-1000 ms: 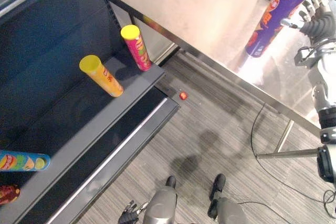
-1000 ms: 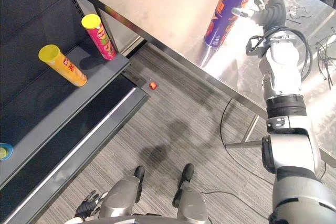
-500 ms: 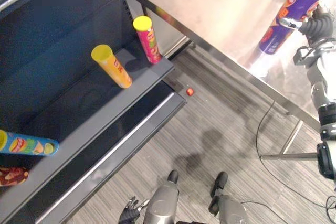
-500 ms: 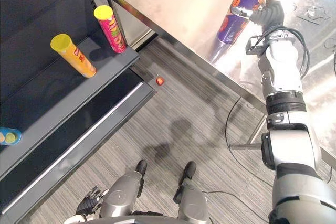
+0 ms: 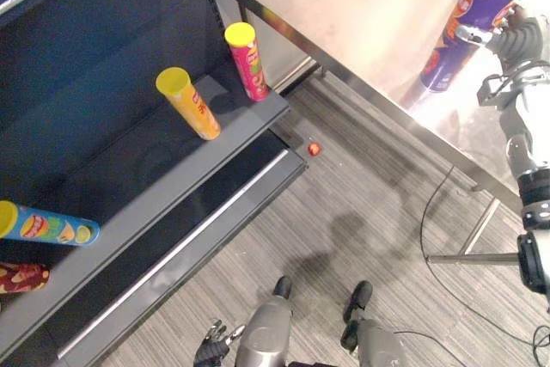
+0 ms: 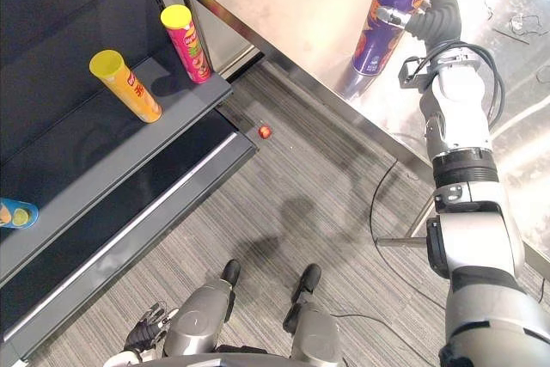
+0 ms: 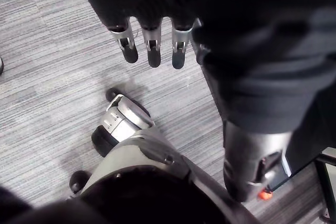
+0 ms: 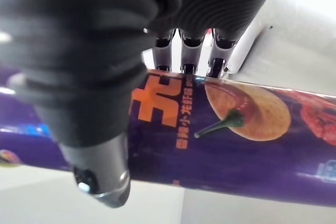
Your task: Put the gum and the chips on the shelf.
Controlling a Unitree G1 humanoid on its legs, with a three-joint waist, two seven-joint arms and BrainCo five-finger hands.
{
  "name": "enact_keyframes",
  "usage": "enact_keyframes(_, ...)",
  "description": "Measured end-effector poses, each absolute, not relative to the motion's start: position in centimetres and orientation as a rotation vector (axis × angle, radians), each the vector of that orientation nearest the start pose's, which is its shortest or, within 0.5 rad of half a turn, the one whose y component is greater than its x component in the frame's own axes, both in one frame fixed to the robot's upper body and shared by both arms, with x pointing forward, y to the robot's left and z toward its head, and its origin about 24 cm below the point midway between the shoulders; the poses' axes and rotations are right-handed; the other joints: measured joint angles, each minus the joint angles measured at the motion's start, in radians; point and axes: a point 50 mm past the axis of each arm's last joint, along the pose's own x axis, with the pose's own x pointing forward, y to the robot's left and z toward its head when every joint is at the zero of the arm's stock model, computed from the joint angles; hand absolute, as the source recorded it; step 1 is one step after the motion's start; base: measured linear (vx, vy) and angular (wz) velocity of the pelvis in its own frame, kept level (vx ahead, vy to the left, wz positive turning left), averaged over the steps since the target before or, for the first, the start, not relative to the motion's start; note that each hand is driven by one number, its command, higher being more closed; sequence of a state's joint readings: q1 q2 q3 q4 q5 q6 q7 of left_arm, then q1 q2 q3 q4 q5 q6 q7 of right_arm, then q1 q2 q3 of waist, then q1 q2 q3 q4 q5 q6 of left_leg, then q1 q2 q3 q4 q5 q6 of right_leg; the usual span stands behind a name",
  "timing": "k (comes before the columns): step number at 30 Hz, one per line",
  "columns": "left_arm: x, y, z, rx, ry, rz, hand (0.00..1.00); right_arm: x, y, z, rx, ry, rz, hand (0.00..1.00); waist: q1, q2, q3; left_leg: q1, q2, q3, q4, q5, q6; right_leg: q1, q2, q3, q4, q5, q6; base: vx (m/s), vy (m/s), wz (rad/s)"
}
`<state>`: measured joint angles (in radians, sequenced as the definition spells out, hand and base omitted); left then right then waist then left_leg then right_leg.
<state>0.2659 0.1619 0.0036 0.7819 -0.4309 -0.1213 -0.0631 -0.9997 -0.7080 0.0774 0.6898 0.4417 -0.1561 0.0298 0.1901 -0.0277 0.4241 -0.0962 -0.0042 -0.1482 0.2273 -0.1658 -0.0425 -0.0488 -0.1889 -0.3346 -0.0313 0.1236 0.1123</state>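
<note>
Now, nearest in, at seven o'clock of the left eye view, the left hand [image 5: 211, 354] is seen hanging low over the floor [image 5: 369, 212]. Its fingers [image 7: 153, 52] are held straight and loose, and nothing is carried in it.

Further out, towards the centre, a small red thing [image 5: 314, 149] is spotted on the floor just beside the shelf's foot. Whether that is the gum cannot be told.

At nine to ten o'clock the shelf [image 5: 129, 204] is taken in. A yellow can [image 5: 191, 105] and a pink can [image 5: 247, 64] are stood upright on its board, close together near its end. A blue can [image 5: 51, 228] is stood upright well apart from them, and a red pack [image 5: 21, 278] is glimpsed at the frame's edge below it.

Farthest off, at one to two o'clock, the steel table [image 5: 361, 6] is reached, and here the action is found. The purple chips can [image 5: 485, 4] is gripped by the right hand [image 6: 434, 19], fingers wrapped round its far side and the thumb pressed across its front. Whether its base is on the table or just off it cannot be made out.

So the task is judged to be at an early stage for this can. A hold is made, but the can is well apart from the shelf, and the carry across and the setting down are left to be done. The gum's placing is not yet accounted for.
</note>
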Motion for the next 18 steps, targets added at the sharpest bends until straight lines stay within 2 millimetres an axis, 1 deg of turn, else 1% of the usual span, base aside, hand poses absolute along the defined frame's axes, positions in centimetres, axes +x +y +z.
enact_keyframes(2, 8.6, 21.7, -13.9, -0.26, 0.863, 0.291, 0.0, 37.5, -26.5, 28.3, -0.198, -0.524, -0.105, 1.0, 0.002, -0.002, -0.001, 0.005, 0.002, 0.0, -0.008, 0.003, -0.002, 0.0, 0.002, 0.001, 0.0, 0.0, 0.0, 0.0, 0.0, 0.0)
enact_keyframes(4, 8.6, 21.7, -13.9, -0.256, 0.863, 0.294, 0.0, 37.4, -25.8, 28.5, -0.186, -0.55, -0.088, 1.0, 0.001, -0.004, -0.002, 0.013, 0.004, 0.001, -0.019, 0.007, -0.003, 0.001, 0.004, 0.004, 0.0, 0.0, 0.0, 0.0, 0.0, 0.0)
enact_keyframes(7, 8.8, 21.9, -13.8, -0.248, 0.859, 0.303, 0.0, 36.5, -25.2, 29.0, -0.155, -0.622, -0.073, 1.0, 0.0, -0.011, -0.006, 0.016, 0.011, 0.0, -0.026, 0.008, -0.004, 0.001, 0.01, 0.007, 0.0, 0.0, 0.0, 0.01, -0.008, -0.01)
enact_keyframes(9, 8.8, 22.1, -13.8, -0.241, 0.862, 0.306, 0.0, 36.2, -24.6, 29.1, -0.111, -0.654, -0.051, 1.0, -0.001, -0.025, -0.014, 0.026, 0.015, 0.004, -0.036, 0.009, -0.007, 0.003, 0.015, 0.015, 0.0, 0.0, -0.001, 0.03, -0.024, -0.08)
enact_keyframes(10, 8.7, 22.4, -13.8, -0.232, 0.867, 0.309, 0.0, 35.8, -24.1, 28.7, -0.083, -0.672, -0.029, 1.0, -0.003, -0.041, -0.026, 0.042, 0.018, 0.01, -0.047, 0.01, -0.008, 0.008, 0.017, 0.02, 0.0, -0.003, -0.005, 0.03, -0.018, -0.12)
enact_keyframes(11, 8.7, 22.5, -13.8, -0.227, 0.871, 0.308, 0.0, 35.7, -23.8, 28.6, -0.078, -0.677, -0.017, 1.0, -0.006, -0.047, -0.029, 0.048, 0.018, 0.013, -0.052, 0.011, -0.008, 0.011, 0.019, 0.024, 0.0, -0.003, -0.005, 0.03, -0.011, -0.16)
enact_keyframes(13, 8.3, 22.8, -13.9, -0.227, 0.883, 0.326, 0.0, 34.9, -22.6, 27.5, -0.051, -0.691, 0.048, 1.0, -0.026, -0.074, -0.068, 0.057, 0.023, 0.03, -0.056, 0.011, -0.008, 0.013, 0.022, 0.043, -0.005, -0.003, -0.005, 0.03, -0.001, -0.17)
enact_keyframes(14, 8.3, 22.9, -13.9, -0.226, 0.885, 0.329, 0.0, 34.6, -22.3, 27.0, -0.043, -0.692, 0.063, 1.0, -0.027, -0.077, -0.08, 0.063, 0.025, 0.036, -0.061, 0.01, -0.008, 0.013, 0.023, 0.047, -0.005, -0.003, -0.005, 0.04, -0.001, -0.27)
enact_keyframes(15, 8.1, 22.9, -13.9, -0.23, 0.887, 0.339, 0.0, 34.1, -21.9, 26.0, -0.028, -0.686, 0.087, 1.0, -0.028, -0.084, -0.104, 0.078, 0.027, 0.053, -0.071, 0.01, -0.008, 0.016, 0.025, 0.062, -0.005, -0.003, -0.005, 0.03, 0.003, -0.34)
enact_keyframes(18, 7.6, 23.0, -14.2, -0.236, 0.907, 0.369, 0.0, 33.0, -20.8, 23.8, -0.008, -0.652, 0.152, 1.0, -0.055, -0.09, -0.161, 0.092, 0.029, 0.072, -0.078, 0.007, -0.006, 0.018, 0.027, 0.077, -0.009, -0.005, -0.008, 0.0, 0.003, -0.22)
